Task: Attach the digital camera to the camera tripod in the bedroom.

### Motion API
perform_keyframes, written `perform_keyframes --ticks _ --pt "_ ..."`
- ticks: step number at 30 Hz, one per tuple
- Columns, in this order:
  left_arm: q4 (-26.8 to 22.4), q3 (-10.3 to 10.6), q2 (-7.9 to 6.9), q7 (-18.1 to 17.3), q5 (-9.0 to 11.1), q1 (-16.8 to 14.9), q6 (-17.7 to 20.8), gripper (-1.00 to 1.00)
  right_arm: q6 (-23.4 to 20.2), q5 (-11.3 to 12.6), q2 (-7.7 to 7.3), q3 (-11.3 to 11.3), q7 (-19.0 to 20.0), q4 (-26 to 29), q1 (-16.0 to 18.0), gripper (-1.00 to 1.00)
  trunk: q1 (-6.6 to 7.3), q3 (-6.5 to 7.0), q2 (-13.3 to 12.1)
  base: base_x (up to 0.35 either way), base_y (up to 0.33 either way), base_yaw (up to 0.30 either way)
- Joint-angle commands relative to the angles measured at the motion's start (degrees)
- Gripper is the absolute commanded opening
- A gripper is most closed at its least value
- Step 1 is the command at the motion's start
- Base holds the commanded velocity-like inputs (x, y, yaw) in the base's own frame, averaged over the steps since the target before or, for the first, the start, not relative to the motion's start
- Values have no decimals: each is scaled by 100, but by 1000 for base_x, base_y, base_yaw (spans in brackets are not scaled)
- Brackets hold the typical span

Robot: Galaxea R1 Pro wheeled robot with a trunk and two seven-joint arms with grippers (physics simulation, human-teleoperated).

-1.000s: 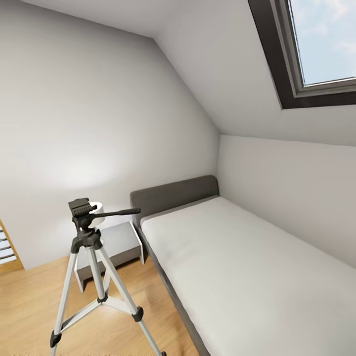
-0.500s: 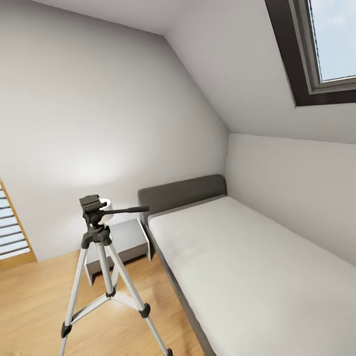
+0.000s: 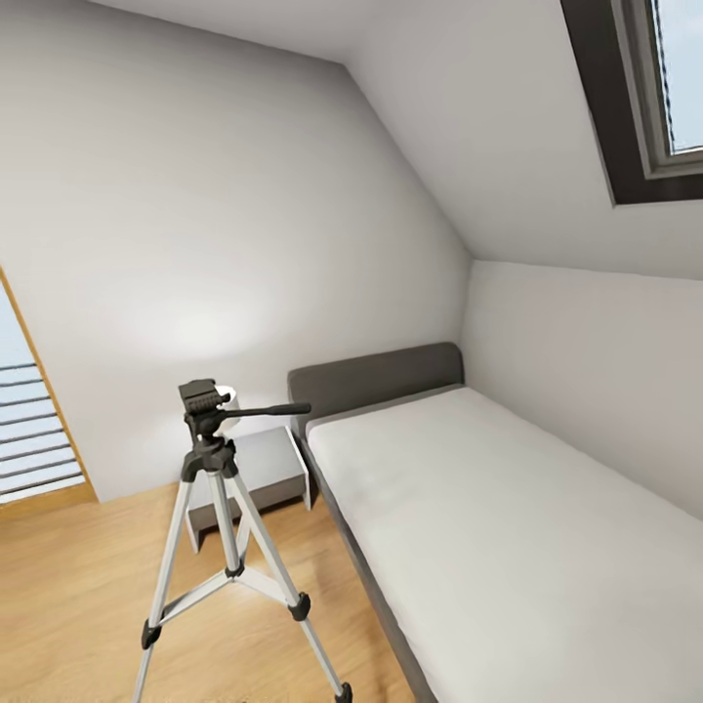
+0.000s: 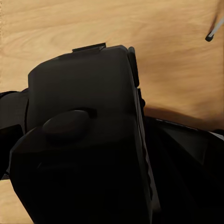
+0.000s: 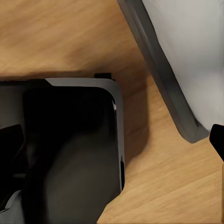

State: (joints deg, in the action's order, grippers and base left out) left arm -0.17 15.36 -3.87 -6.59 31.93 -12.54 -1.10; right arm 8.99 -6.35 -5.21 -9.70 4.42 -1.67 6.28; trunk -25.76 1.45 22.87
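head: we see the camera tripod (image 3: pixel 223 532) standing on the floor, ahead-left, beside the bed (image 3: pixel 508 527); pan handle points toward the bed.
left wrist: dark bulky housing over the wood floor, possibly the digital camera; left tool state, we cannot tell.
right wrist: black housing, bed edge (image 5: pixel 163 79) near; right tool state, cannot tell.

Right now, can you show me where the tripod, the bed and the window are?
camera tripod (image 3: pixel 207 459), head view, on its black neck joint.
bed (image 3: pixel 508 527), head view, on the white mattress.
skylight (image 3: pixel 683 78), head view, on the glass.
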Motion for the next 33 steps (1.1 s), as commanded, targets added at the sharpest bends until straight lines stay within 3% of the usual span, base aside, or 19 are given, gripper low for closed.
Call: perform_keyframes --ticks 1,33 --pt "8 51 0 -26 47 -3 -13 -100 34 -59 -6 -45 8 -16 5 100 -2 -7 4 0 0 144" --pt "8 55 0 -52 40 -3 -4 -100 50 -77 -42 -6 -3 -9 5 100 -2 -156 4 0 0 165"
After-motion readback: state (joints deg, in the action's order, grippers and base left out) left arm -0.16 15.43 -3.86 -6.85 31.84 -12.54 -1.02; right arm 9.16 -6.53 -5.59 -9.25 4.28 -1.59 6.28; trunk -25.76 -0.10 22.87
